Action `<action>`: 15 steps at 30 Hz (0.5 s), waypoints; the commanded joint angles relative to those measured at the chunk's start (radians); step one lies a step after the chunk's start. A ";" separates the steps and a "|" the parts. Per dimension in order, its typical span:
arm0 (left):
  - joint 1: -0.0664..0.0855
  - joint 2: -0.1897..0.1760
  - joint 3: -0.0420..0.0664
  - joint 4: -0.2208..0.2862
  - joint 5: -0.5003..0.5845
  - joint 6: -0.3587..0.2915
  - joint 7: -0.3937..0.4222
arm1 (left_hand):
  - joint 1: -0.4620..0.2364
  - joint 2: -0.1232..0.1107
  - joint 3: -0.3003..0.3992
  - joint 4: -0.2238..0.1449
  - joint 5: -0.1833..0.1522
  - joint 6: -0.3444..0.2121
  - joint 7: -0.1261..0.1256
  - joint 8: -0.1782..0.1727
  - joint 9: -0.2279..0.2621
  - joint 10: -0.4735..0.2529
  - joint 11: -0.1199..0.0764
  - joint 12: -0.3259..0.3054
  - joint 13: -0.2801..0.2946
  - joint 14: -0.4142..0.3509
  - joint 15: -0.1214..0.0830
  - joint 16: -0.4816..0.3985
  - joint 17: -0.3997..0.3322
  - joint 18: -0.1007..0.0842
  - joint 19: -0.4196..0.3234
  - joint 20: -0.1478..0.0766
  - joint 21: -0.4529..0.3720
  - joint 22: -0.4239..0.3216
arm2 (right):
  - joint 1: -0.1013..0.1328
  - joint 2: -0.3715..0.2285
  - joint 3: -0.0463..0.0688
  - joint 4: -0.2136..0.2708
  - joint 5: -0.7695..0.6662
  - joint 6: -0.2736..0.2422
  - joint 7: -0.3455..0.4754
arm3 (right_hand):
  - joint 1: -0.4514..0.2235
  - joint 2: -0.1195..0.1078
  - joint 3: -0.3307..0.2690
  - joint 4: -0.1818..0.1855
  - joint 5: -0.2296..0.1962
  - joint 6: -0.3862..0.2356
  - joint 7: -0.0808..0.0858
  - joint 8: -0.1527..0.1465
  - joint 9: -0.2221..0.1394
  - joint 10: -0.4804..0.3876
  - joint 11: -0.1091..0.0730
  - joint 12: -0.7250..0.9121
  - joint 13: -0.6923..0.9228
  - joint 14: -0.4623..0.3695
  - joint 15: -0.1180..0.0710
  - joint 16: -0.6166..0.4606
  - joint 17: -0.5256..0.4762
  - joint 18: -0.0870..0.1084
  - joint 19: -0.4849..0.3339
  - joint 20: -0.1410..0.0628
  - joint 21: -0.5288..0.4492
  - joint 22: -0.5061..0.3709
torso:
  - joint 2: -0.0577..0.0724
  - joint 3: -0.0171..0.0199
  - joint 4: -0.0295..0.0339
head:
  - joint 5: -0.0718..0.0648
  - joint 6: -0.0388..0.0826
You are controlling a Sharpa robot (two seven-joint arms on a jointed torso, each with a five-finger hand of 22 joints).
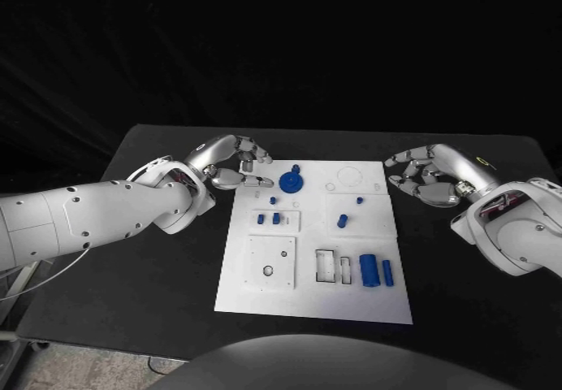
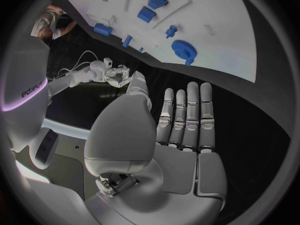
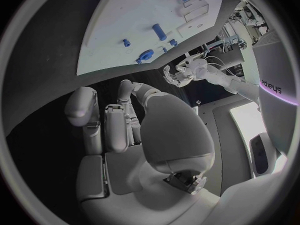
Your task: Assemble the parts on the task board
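Head view: we saw the task board carrying blue parts.
Left hand: empty, fingers apart.
Right hand: empty, fingers apart.

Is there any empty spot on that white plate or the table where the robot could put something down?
The task board has a bare strip along its near edge, below the two blue cylinders lying flat. The black table is bare on both sides of the board's near half. The far end is crowded: the blue gear and small pegs, with the left hand and right hand flanking it.
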State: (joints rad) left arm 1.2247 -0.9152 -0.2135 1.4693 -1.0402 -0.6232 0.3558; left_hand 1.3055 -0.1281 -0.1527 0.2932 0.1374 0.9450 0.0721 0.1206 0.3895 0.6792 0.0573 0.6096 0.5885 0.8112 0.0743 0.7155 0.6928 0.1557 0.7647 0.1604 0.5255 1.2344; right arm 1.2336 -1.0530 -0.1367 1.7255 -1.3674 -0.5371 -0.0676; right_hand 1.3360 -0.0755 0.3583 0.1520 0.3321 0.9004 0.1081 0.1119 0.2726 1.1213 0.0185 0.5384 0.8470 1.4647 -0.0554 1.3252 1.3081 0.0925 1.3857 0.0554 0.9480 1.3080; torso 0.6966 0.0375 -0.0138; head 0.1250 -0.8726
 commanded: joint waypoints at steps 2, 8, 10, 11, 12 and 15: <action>0.002 -0.001 0.000 0.013 0.372 -0.002 0.230 | -0.042 -0.002 0.003 0.002 -0.004 -0.005 0.017 0.008 -0.005 -0.057 0.015 -0.003 -0.034 -0.126 0.026 -0.115 -0.093 -0.015 -0.119 0.024 -0.156 -0.083 | -0.001 0.003 0.000 0.003 0.002 0.076 -0.013 | -0.010 -0.002 0.000 0.008 -0.014 0.021 0.006 0.007 0.002 0.013 0.000 -0.035 -0.039 0.051 0.006 -0.004 0.096 0.020 0.001 0.003 -0.009 0.096 | 0.000 0.0006 -0.0033 | -0.004 0.000; 0.001 0.001 0.000 0.035 0.630 0.134 0.294 | -0.106 -0.003 0.010 0.006 -0.005 -0.067 0.041 -0.014 -0.037 -0.199 0.049 -0.077 -0.161 -0.311 0.033 -0.296 -0.272 -0.024 -0.235 0.070 -0.358 -0.238 | -0.003 0.003 0.000 0.013 -0.029 0.105 -0.024 | -0.001 -0.006 -0.003 0.003 -0.028 0.037 0.004 0.013 0.005 0.019 0.000 -0.068 -0.077 0.053 0.006 -0.003 0.097 0.019 0.006 0.003 -0.011 0.096 | 0.000 0.0018 -0.0010 | -0.010 0.000; 0.001 0.002 -0.001 0.042 0.697 0.175 0.303 | -0.119 -0.006 0.010 0.007 -0.006 -0.097 0.046 -0.032 -0.058 -0.241 0.050 -0.106 -0.206 -0.343 0.040 -0.335 -0.318 -0.018 -0.257 0.073 -0.399 -0.274 | -0.005 0.004 0.000 0.014 -0.039 0.112 -0.026 | 0.005 -0.009 -0.003 -0.002 -0.033 0.038 0.004 0.013 0.005 0.020 0.000 -0.074 -0.085 0.053 0.006 -0.005 0.096 0.020 0.006 0.003 -0.014 0.096 | 0.001 0.0017 -0.0018 | -0.009 0.000; 0.001 0.003 -0.001 0.045 0.727 0.195 0.307 | -0.122 -0.009 0.009 0.008 -0.004 -0.114 0.045 -0.043 -0.069 -0.261 0.048 -0.120 -0.228 -0.362 0.042 -0.355 -0.340 -0.018 -0.270 0.077 -0.419 -0.292 | -0.006 0.006 0.000 0.014 -0.045 0.115 -0.027 | 0.008 -0.012 -0.004 -0.005 -0.039 0.038 0.004 0.013 0.005 0.021 0.000 -0.078 -0.089 0.053 0.006 -0.006 0.095 0.020 0.006 0.003 -0.016 0.095 | 0.001 0.0013 -0.0019 | -0.009 0.000; 0.001 0.003 -0.001 0.048 0.747 0.210 0.309 | -0.121 -0.012 0.008 0.005 0.000 -0.130 0.044 -0.050 -0.080 -0.284 0.046 -0.135 -0.249 -0.385 0.044 -0.376 -0.362 -0.018 -0.286 0.080 -0.439 -0.309 | -0.006 0.007 0.000 0.015 -0.051 0.117 -0.028 | 0.011 -0.014 -0.004 -0.008 -0.044 0.037 0.004 0.012 0.005 0.022 0.000 -0.081 -0.093 0.052 0.006 -0.008 0.094 0.020 0.006 0.003 -0.017 0.095 | 0.001 0.0011 -0.0021 | -0.008 0.000; 0.000 0.005 -0.002 0.054 0.793 0.253 0.315 | -0.128 -0.011 0.009 0.005 0.009 -0.190 0.032 -0.056 -0.113 -0.354 0.027 -0.179 -0.303 -0.536 0.045 -0.498 -0.481 -0.019 -0.347 0.082 -0.465 -0.360 | -0.009 0.011 0.000 0.014 -0.075 0.128 -0.034 | 0.026 -0.021 -0.003 -0.021 -0.059 0.037 0.005 0.011 0.004 0.023 0.001 -0.092 -0.107 0.050 0.006 -0.016 0.089 0.021 0.004 0.002 -0.027 0.093 | 0.003 0.0015 -0.0018 | -0.010 0.000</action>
State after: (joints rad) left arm 1.2241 -0.9136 -0.2155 1.5178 -0.4067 -0.4809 0.6117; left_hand 1.1892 -0.1395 -0.1470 0.2989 0.1417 0.7651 0.1068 0.0680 0.2821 0.3355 0.0888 0.4364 0.2939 0.2999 0.1190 0.2381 0.2319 0.1317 0.4287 0.2421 0.0638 0.8840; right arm 1.2260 -1.0441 -0.1371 1.7379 -1.3919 -0.4537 -0.0871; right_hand 1.3575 -0.0970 0.3550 0.1349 0.2759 0.9312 0.1128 0.1197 0.2770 1.1358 0.0189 0.4483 0.7423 1.4647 -0.0554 1.3115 1.3079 0.1063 1.3858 0.0554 0.9227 1.3078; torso 0.6976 0.0391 -0.0159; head 0.1158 -0.8725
